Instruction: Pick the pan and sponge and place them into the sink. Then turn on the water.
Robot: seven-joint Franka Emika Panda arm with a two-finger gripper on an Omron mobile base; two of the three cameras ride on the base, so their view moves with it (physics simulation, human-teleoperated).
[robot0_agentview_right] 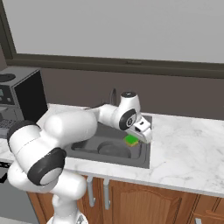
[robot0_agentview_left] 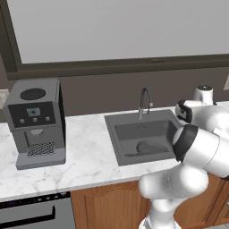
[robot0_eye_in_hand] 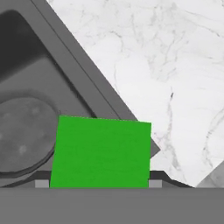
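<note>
Marble counter (robot0_agentview_right: 188, 148) flanks rectangular green sponge (robot0_eye_in_hand: 100, 151).

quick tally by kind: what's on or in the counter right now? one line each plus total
Coffee machine: 1
Sink with faucet: 1
Pan, lying in the sink: 1
Sponge, green, between the jaws of the gripper over the sink's right edge: 1
Total: 4

White arm bends from the frame's lower left to its centre — gripper (robot0_agentview_right: 136, 139) points down, jaws clamped on the sponge (robot0_agentview_right: 131, 140).
</note>
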